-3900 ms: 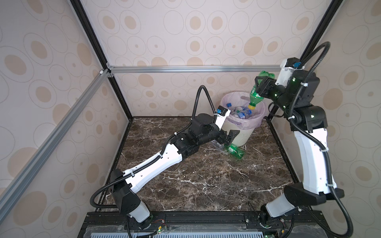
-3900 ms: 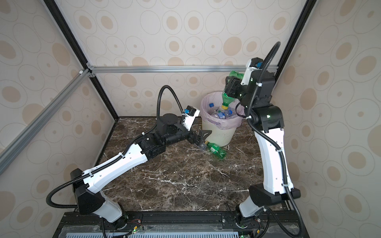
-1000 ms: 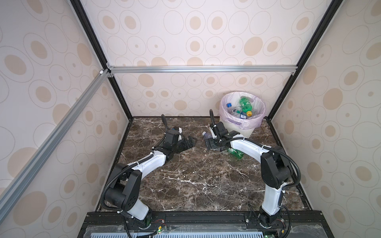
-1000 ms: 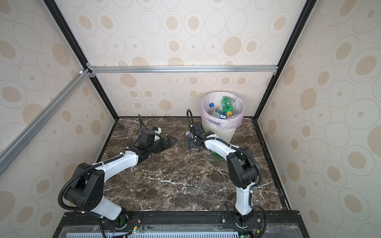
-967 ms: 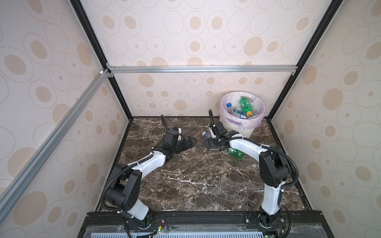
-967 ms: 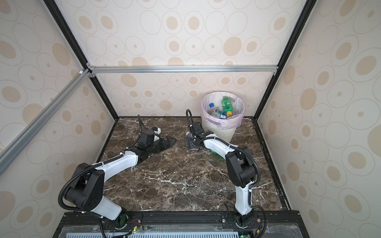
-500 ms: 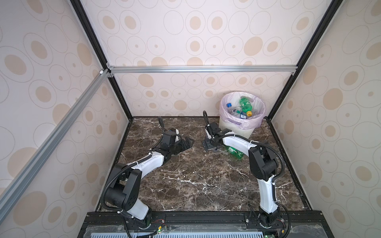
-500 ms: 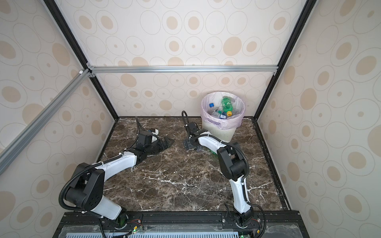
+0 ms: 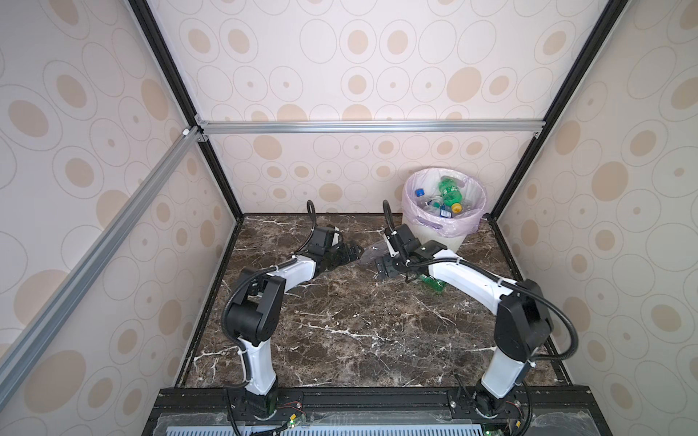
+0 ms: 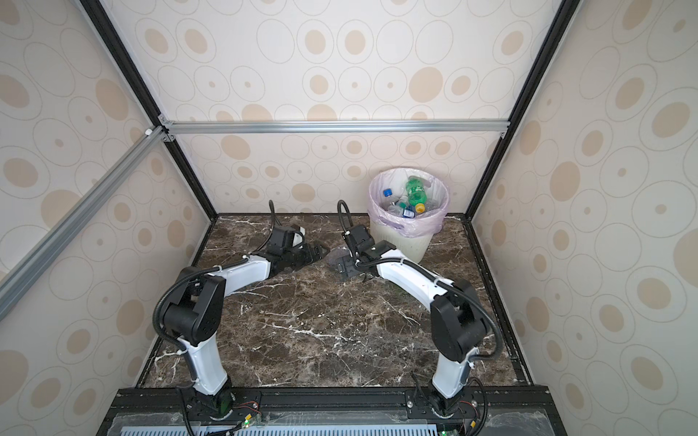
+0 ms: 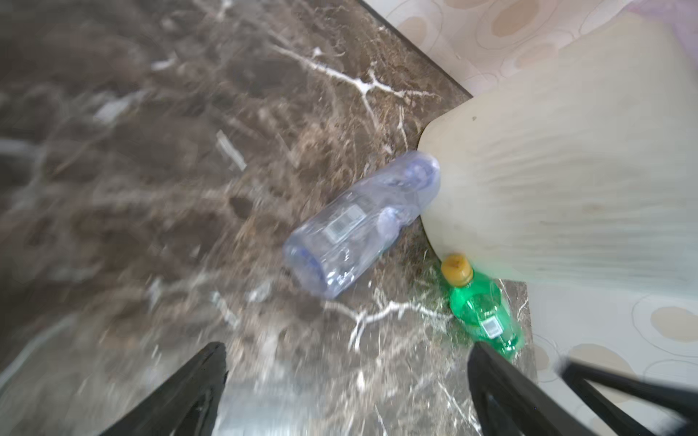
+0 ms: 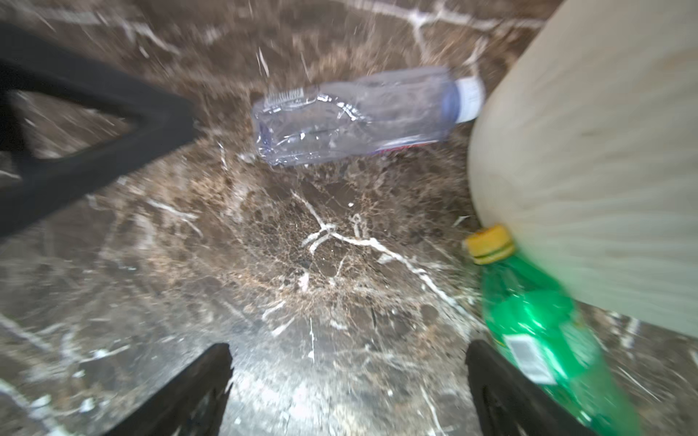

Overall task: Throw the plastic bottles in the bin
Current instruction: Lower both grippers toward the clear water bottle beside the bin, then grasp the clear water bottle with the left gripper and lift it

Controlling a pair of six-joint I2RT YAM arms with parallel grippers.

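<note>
The bin stands in the back right corner and holds several plastic bottles, with a green one on top. A clear bottle lies on the floor with its cap against the bin's foot. A green bottle with a yellow cap lies beside it, partly under my right arm. My left gripper is open and empty, just left of the clear bottle. My right gripper is also open and empty, low over the floor in front of both bottles.
The two grippers point at each other, a short gap apart. A left finger shows in the right wrist view. The bin wall fills one side of both wrist views. Patterned walls and black frame posts enclose the marble floor.
Earlier my right gripper held a green bottle over the bin; that bottle now lies inside. Both arms have since come down low over the floor, and in the last second the right one drew back.
</note>
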